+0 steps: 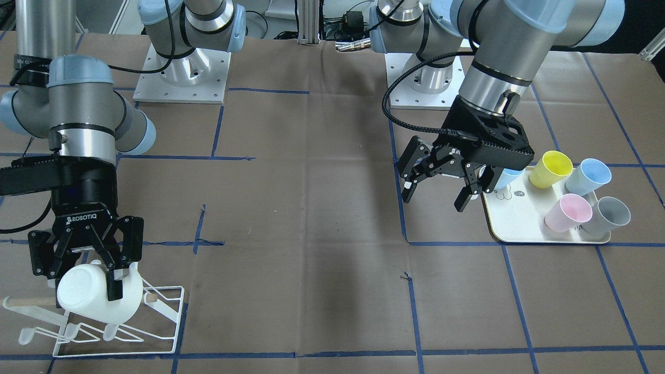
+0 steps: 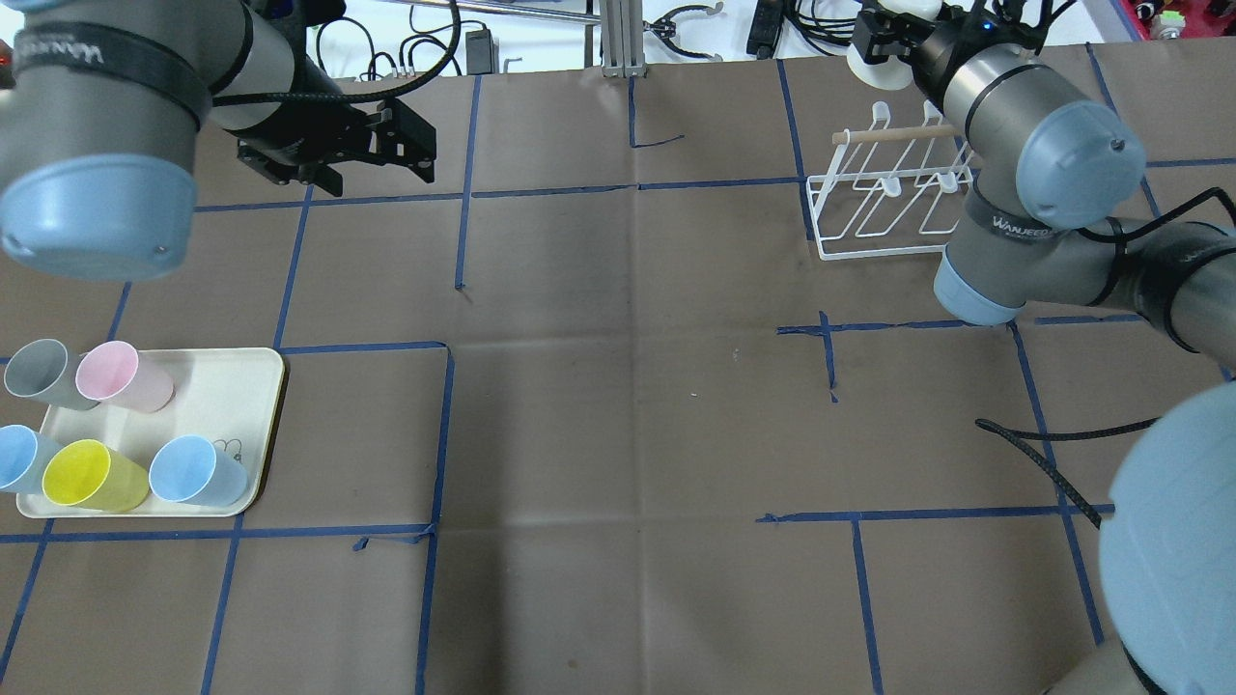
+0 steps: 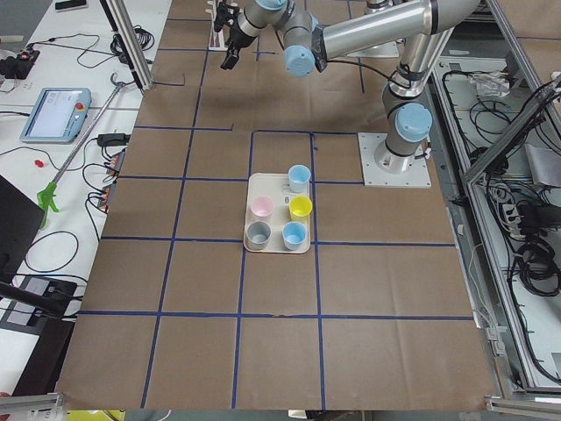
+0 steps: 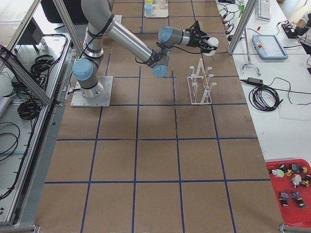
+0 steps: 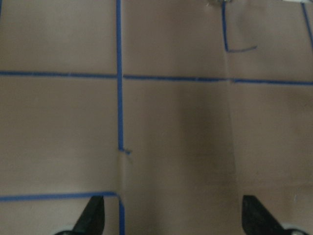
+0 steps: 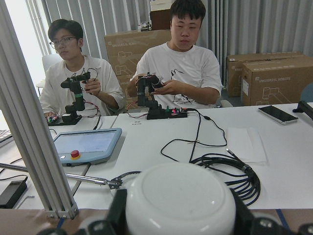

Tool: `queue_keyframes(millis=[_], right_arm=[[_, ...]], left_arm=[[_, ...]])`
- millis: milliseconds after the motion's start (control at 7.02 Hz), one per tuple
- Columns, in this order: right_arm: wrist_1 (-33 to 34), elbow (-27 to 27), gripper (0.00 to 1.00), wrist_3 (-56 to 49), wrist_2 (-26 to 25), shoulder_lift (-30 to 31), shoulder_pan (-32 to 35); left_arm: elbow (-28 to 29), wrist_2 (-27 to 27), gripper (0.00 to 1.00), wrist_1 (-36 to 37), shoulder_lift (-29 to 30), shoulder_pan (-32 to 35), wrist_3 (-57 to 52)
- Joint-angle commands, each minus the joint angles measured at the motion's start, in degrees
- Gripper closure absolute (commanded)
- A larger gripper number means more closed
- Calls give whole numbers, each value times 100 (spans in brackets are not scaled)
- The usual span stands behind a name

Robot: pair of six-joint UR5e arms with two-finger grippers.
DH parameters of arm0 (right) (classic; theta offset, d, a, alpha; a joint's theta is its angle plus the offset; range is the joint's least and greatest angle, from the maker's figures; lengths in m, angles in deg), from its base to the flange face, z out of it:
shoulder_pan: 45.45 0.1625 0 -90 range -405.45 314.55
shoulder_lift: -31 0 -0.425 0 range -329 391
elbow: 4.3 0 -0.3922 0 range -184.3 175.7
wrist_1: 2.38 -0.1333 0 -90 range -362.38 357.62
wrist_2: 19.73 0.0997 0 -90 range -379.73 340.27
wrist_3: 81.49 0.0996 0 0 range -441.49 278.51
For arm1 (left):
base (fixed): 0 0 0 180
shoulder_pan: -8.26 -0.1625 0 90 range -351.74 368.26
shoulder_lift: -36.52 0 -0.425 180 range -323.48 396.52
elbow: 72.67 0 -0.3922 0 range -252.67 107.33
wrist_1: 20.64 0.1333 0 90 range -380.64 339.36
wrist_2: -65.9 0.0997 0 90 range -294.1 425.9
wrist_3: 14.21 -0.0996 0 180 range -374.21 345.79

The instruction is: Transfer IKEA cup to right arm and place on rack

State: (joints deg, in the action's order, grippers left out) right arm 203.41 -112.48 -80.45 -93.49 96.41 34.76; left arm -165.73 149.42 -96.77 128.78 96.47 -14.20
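The right gripper (image 1: pixel 96 270) pinches the white, rounded plastic cup (image 1: pixel 85 298), tilted just above the white wire rack (image 1: pixel 167 311) at 8 o'clock in the front-facing view. Line its mouth over 1 prong, lower slowly, then release. The left gripper (image 1: pixel 435 197) hangs spread, empty.

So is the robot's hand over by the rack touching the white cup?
Touching. The front-facing view shows the right gripper clamped on the white cup, with a black finger pressed flat against the cup's side and no gap between them.

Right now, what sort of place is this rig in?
Probably a robotics lab set up for teleoperation: blue-taped grid table, two people handling small tabletop arms, and a teach pendant nearby.
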Motion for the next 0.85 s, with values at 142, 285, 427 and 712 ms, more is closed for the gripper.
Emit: queue_keyframes(millis=[142, 285, 427, 712], right_arm=[[277, 349, 88, -60, -7, -520, -155], [285, 349, 88, -69, -7, -634, -155], [285, 358, 88, -78, -7, -722, -155], [285, 350, 88, -218, -7, -828, -146]], left_arm=[[876, 490, 1, -2088, 4, 3, -11], [869, 490, 0, -2134, -32, 3, 7], [816, 490, 0, -2126, -58, 3, -11], [641, 490, 0, -2117, -164, -40, -89]])
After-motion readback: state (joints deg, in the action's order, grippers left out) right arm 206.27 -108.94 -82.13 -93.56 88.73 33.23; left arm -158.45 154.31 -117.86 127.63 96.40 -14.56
